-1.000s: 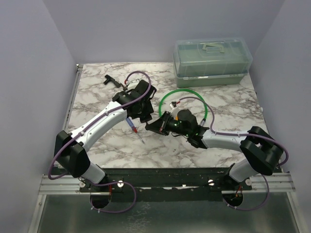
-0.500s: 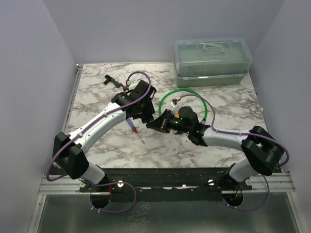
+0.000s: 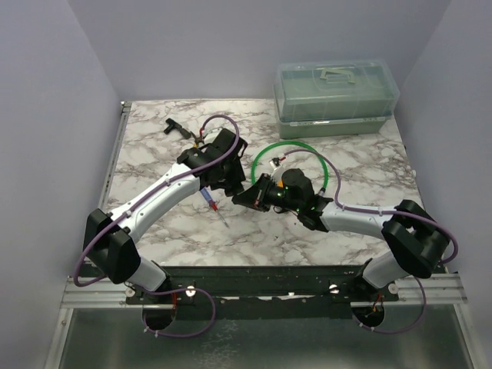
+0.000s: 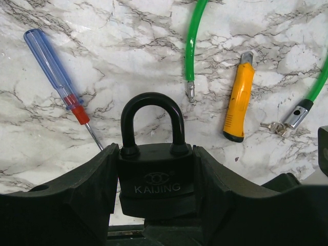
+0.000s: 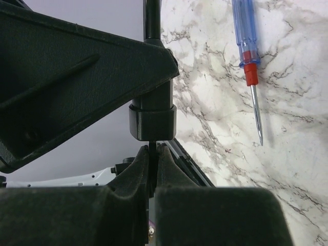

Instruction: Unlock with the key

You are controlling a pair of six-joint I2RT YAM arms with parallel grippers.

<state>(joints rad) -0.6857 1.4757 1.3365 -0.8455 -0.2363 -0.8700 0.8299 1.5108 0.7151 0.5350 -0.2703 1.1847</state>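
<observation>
Clamped in the left claw (image 4: 156, 179), half spread around the body: a black padlock (image 4: 154, 159), with shackle upward in the left wrist view and seated in both holes, so not yet unlocked. Held clear of the tabletop (image 3: 146, 154), near its middle, between the 2 arms. Pinched tight in the right claw (image 5: 152, 160): the key (image 5: 152, 144), visible only as a thin dark sliver running from between the fingertips up to the underside of the lock body. Cannot tell how deep in the keyway, or whether seated at all. Judged tiny, light, flat and stiff, and of slick bare metal, so prone to pivoting or slipping between the pads under torque. Best taken by the flat bow, with pads on both broad faces and the blade free and in line with the keyway. Probably taken so here, though hidden by the fingers. Better turned about the blade's own axis, gently, with no sideways bending of so thin a piece. As for the lock: judged heavy for its size, hard and rigid, best gripped across the flat body, as now, clear of shackle and keyhole. Lying on the marble below, apart from both claws: a blue-and-red screwdriver (image 4: 56, 77), a yellow utility knife (image 4: 240, 100) and a green cable (image 4: 192, 41).
</observation>
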